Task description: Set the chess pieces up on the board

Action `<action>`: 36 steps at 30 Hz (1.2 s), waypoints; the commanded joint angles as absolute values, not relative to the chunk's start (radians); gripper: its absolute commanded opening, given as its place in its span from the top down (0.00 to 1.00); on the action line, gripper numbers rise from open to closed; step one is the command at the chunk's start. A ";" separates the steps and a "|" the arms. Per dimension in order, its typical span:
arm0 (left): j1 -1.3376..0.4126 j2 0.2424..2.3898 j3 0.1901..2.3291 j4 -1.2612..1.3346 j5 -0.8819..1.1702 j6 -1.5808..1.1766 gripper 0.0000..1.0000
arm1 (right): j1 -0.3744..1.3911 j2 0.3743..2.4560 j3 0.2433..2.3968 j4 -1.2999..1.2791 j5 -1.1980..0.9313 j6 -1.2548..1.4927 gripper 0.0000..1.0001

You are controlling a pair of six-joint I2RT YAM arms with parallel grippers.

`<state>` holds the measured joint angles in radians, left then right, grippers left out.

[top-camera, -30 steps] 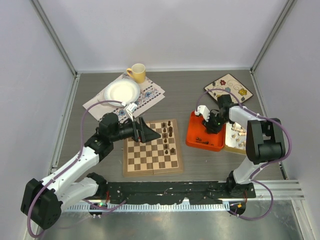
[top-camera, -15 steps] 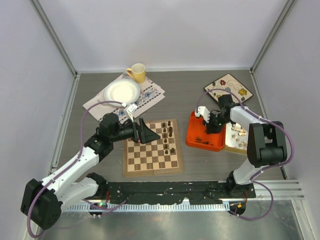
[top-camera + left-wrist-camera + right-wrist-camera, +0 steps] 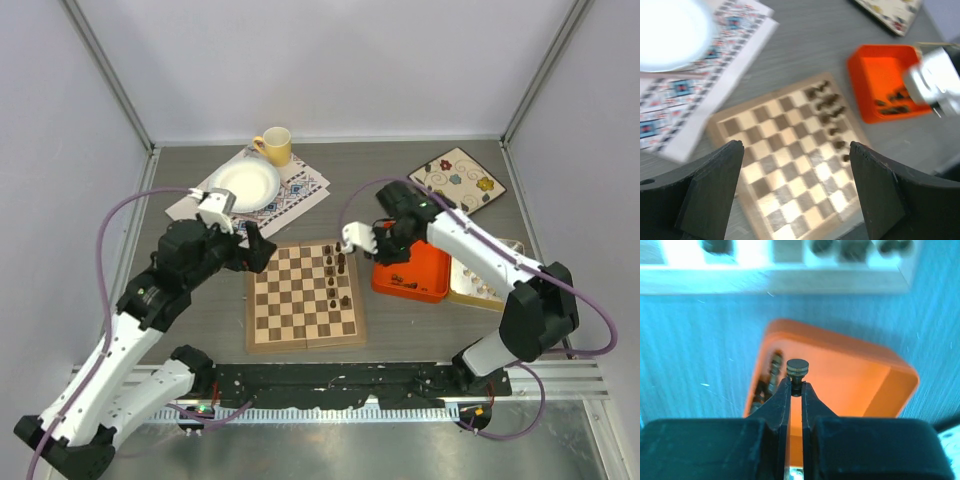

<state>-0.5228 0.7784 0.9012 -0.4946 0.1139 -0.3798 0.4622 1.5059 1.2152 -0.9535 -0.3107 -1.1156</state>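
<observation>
top external view: the board (image 3: 300, 300) lies mid-surface, its near edge toward the arm bases. a cluster of dark pieces (image 3: 337, 270) stands on the squares along its right edge, mostly toward the far right corner; the other squares are bare. the orange tray (image 3: 430, 272) sits just beside the board's right edge, judged to be the supply of dark men. a tan tray (image 3: 465, 300) holding pale pieces adjoins the orange tray's right side. the right gripper (image 3: 382, 248) hangs over the orange tray's far left corner, between tray and board. the left gripper (image 3: 256, 246) hovers by the board's far left corner, apart from the pieces, apparently held clear of the other arm's path.

left wrist view: the jaws stand wide with nothing between them. the fingers (image 3: 710, 190) frame the board from above. its left half offers open room.

right wrist view: the jaws are pinched on a single dark piece (image 3: 797, 368), gripped just under its round head so that it stands upright. below is the orange tray's floor, with a few loose men (image 3: 771, 374) against one wall. the board's edge crosses the top, blurred.

judgement: a carry to the board is in hand. the way over the tray rim is short, but the standing cluster crowds that edge, so neighbours could be toppled on lowering.
</observation>
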 commanded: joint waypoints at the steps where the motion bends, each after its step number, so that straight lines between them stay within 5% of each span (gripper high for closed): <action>1: -0.509 0.707 0.940 -0.716 -0.273 -0.216 0.09 | 0.688 1.500 1.284 -1.132 -0.146 -1.007 0.99; 16: -0.509 0.468 0.792 -0.683 -0.676 -0.189 0.08 | 1.161 1.810 1.537 -1.264 0.069 -0.786 0.99; 36: -0.509 0.373 0.776 -0.657 -0.736 -0.170 0.08 | 1.227 2.009 1.617 -1.290 0.158 -0.723 0.97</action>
<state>-0.5148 0.3801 0.7776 -0.7002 -0.7071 -0.1749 1.2129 2.0003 1.5749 -1.2572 0.1406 -0.7345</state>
